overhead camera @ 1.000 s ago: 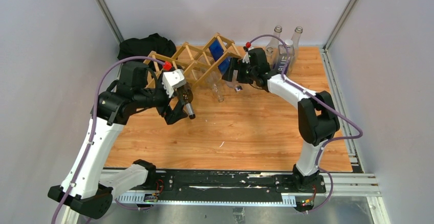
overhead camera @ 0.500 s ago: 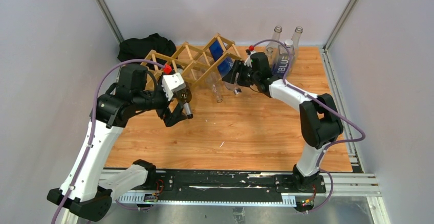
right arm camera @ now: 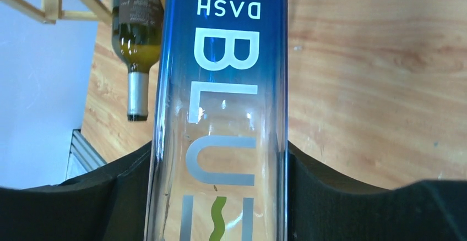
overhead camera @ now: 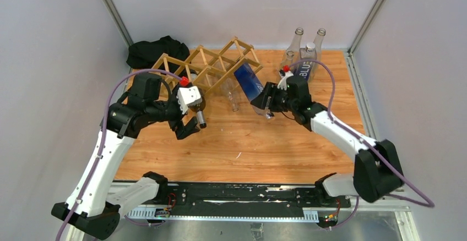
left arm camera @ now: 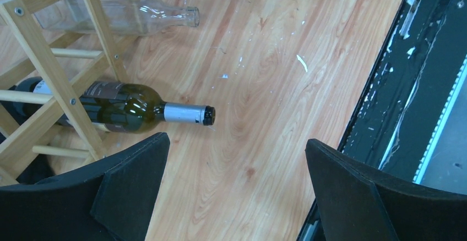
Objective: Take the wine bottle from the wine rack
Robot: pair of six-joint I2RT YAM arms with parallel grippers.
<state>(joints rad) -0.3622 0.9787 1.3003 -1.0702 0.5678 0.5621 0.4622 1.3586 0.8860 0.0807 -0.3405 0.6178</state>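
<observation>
I see my right gripper [overhead camera: 269, 100] pinching the blue bottle [right arm camera: 220, 59], long axis diagonal, blue end toward the wine rack [overhead camera: 212, 65]; left gripper [left arm camera: 237, 161] spread wide.

Between the black pads [right arm camera: 71, 208] of the right gripper [right arm camera: 220, 197] a blue bottle [right arm camera: 220, 59] is seen, deep blue at the end away from the gripper and faded to clear glass at the pads; white lettering and a green wavy mark are printed on it; near the left gripper [left arm camera: 237, 153], likewise black-padded, a dark green bottle [left arm camera: 132, 109] is shown with silver neck foil and a dark label; beyond it lies a colourless glass bottle [left arm camera: 126, 12]; the wine rack [left arm camera: 45, 59] is of pale natural wood; the table [left arm camera: 264, 87] is patterned with orange-brown wood grain.
</observation>
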